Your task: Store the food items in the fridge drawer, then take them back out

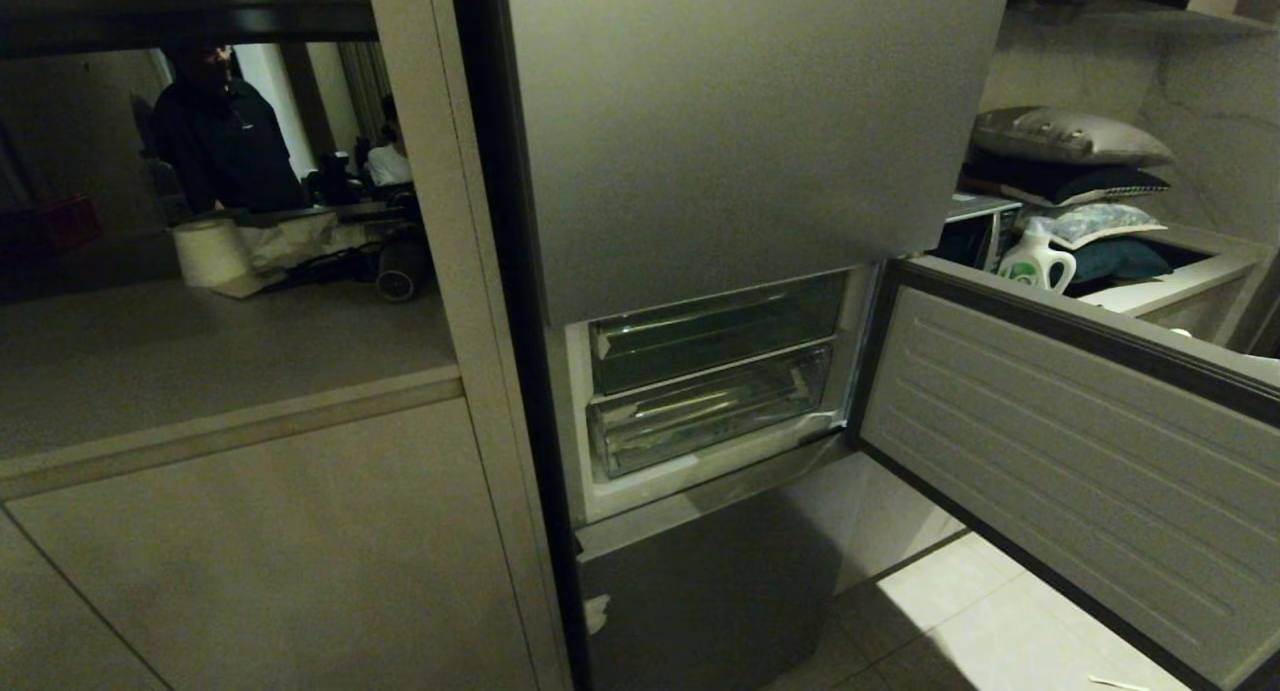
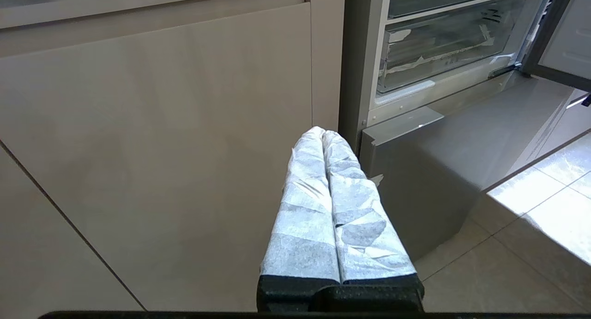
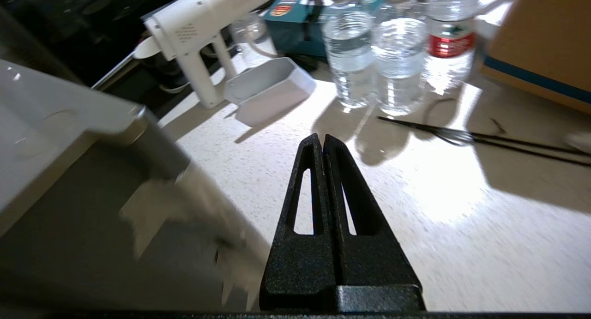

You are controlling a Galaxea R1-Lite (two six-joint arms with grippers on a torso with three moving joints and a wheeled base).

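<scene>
The fridge stands with its middle door [image 1: 1060, 451] swung open to the right. Inside sit two clear drawers, both pushed in. The lower, clearer one is the fridge drawer [image 1: 710, 411], also in the left wrist view [image 2: 443, 46]. The food items are out of view. My left gripper [image 2: 323, 133], its fingers wrapped in white paper, is shut and empty, low in front of the cabinet panel left of the fridge. My right gripper [image 3: 322, 136] is shut and empty above a pale speckled counter [image 3: 438, 208]. Neither arm shows in the head view.
On that counter stand three water bottles [image 3: 392, 56], a white spray gun [image 3: 203, 28], a white dish [image 3: 268, 86], a teal box [image 3: 295, 19], a cardboard box [image 3: 540, 37] and black tongs [image 3: 485, 136]. A detergent bottle [image 1: 1035, 261] and pillows [image 1: 1070, 136] lie beyond the door. A person [image 1: 220, 131] stands far left.
</scene>
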